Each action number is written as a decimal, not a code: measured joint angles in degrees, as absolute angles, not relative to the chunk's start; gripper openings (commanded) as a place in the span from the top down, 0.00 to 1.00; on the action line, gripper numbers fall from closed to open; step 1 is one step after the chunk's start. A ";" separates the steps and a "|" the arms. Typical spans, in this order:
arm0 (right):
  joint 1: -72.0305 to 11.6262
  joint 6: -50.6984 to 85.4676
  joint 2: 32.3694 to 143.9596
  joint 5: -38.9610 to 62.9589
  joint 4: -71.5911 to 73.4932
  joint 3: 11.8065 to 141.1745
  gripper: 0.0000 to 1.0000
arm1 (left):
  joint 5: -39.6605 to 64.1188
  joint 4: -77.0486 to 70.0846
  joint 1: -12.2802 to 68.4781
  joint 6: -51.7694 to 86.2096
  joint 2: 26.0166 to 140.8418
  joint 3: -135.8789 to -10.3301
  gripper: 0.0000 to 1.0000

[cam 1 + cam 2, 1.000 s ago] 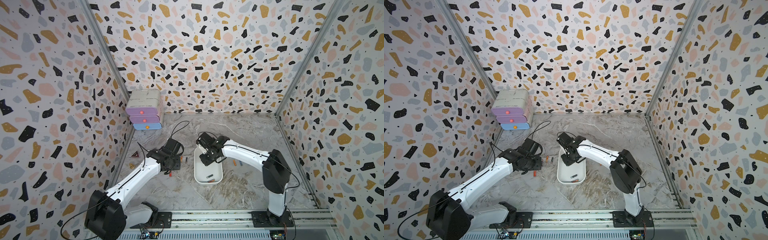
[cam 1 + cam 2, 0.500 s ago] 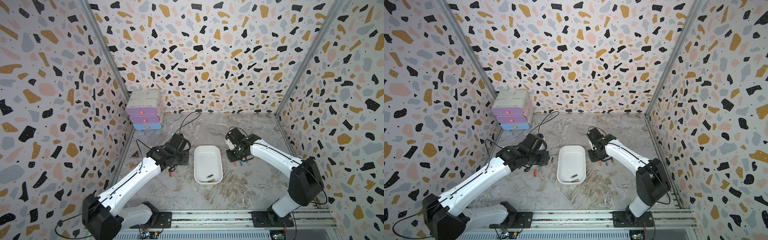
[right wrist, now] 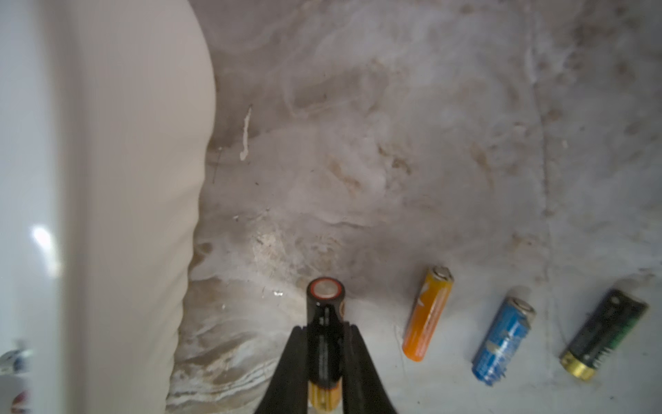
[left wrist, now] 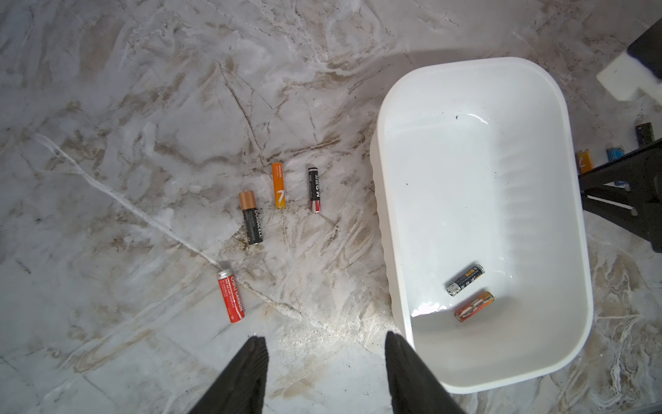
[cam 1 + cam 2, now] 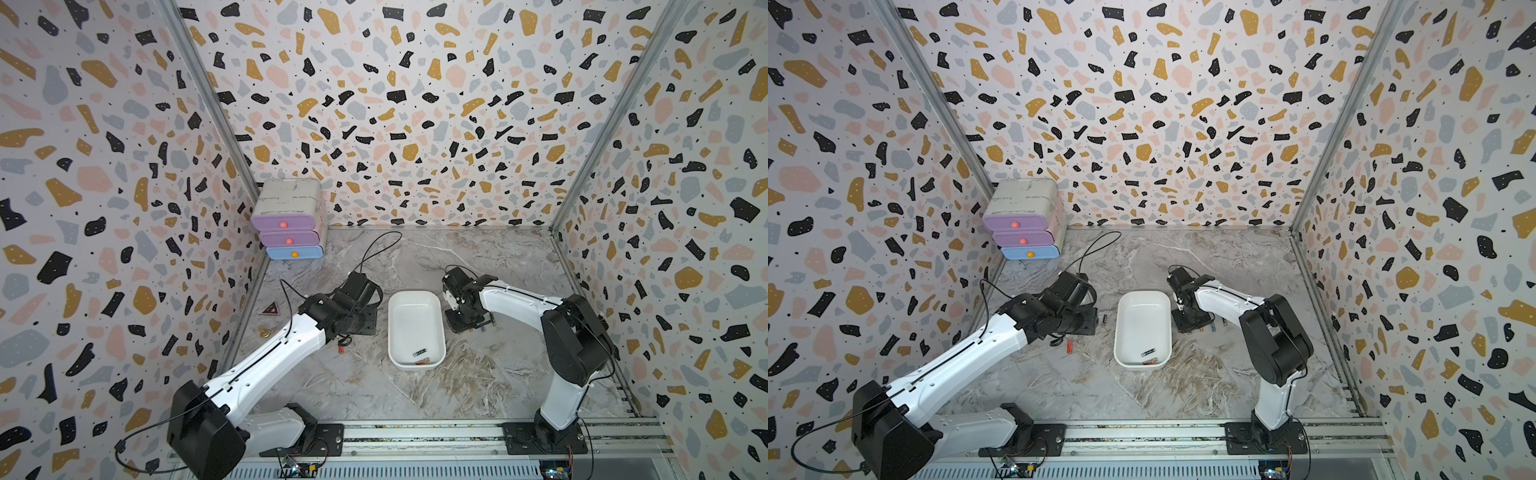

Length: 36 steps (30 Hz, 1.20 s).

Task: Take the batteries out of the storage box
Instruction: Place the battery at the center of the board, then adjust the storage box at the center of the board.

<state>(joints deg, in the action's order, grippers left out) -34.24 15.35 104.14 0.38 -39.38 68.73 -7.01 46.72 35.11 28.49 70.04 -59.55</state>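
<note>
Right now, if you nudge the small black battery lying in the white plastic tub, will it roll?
Probably: the small black cylindrical battery lies on its side in the shallow white plastic tub, whose floor looks glossy, so a sideways push should roll it. It might bump the orange battery beside it. Its smooth wrapper may slip when pinched.

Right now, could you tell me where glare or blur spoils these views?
Left wrist view: sharp, with glare patches on the storage box floor. Right wrist view: the storage box wall is an out-of-focus blur. Both top views: evenly lit, batteries only specks.
</note>
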 measured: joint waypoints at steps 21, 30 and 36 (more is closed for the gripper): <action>-34.46 16.51 103.11 -2.02 -34.52 65.63 0.53 | -8.27 46.78 35.11 28.80 68.82 -58.50 0.41; -34.37 15.77 90.06 -4.01 -40.80 67.18 0.42 | -8.75 45.89 35.11 29.36 68.79 -57.36 0.38; -34.65 15.27 82.94 -5.80 -46.72 71.33 0.41 | -8.93 44.07 34.09 30.06 68.40 -56.49 0.39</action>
